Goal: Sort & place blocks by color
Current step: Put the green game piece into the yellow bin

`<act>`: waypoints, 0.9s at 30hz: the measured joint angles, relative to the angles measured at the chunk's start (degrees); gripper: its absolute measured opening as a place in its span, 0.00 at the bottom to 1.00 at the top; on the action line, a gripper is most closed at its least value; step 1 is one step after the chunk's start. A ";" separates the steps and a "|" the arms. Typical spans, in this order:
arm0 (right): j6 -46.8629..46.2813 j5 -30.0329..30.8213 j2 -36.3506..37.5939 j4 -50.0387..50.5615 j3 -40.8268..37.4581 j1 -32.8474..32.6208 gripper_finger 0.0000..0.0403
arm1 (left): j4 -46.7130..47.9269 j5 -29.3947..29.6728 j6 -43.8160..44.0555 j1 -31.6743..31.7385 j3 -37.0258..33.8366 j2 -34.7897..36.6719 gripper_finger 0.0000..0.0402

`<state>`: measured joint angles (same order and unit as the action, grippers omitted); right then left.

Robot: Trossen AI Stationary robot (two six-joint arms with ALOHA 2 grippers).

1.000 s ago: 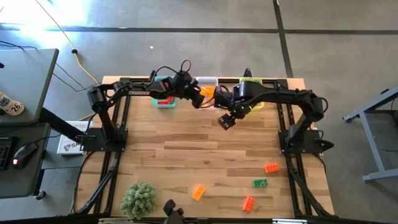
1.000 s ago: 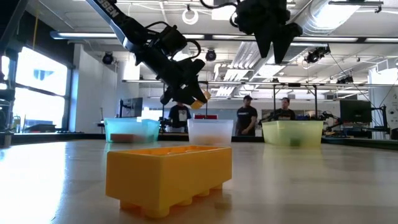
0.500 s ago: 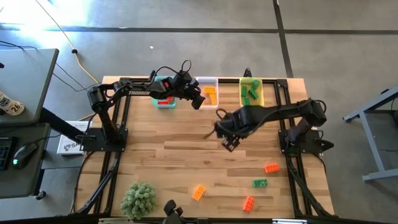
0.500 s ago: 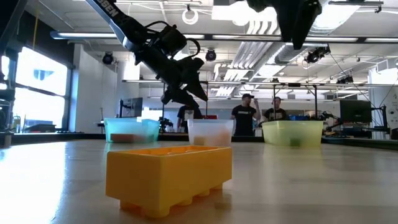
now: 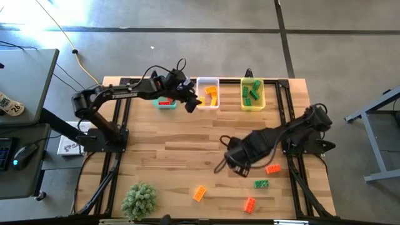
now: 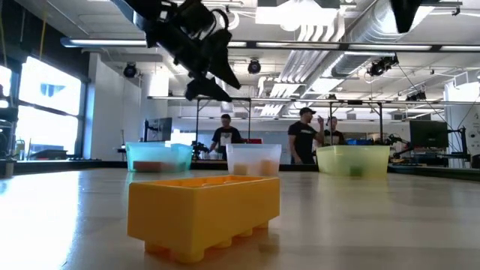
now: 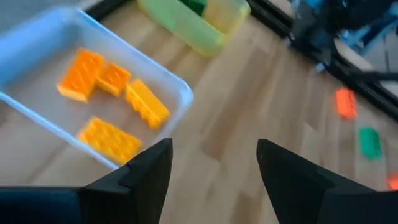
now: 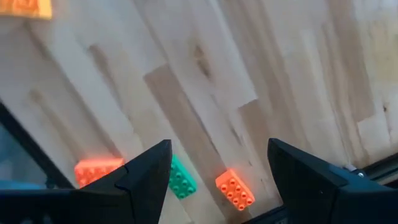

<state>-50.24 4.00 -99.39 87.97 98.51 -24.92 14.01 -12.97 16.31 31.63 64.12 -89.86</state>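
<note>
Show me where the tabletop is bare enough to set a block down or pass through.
The wide middle strip is bare, between the bins: teal, clear, yellow, and the plant ball. It is crowded at front right: the open right gripper hangs near the red-orange, green, red-orange and yellow-orange blocks.

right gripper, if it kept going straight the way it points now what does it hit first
Probably the bare table. The open right gripper points down at wood; a green block and a red-orange block lie nearby, seemingly off its line.
</note>
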 joint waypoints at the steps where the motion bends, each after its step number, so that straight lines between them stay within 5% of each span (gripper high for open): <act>1: 0.11 -0.19 -0.02 -0.20 -0.01 -0.92 0.63 | 1.63 0.13 0.04 -0.76 0.00 0.82 0.56; 27: 2.85 2.09 -11.67 -2.02 0.01 -23.51 0.63 | 8.08 5.76 7.71 -26.30 0.00 9.81 0.56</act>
<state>-47.39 6.09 -111.07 85.95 98.52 -48.43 22.08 -7.20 24.02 5.33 64.12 -80.05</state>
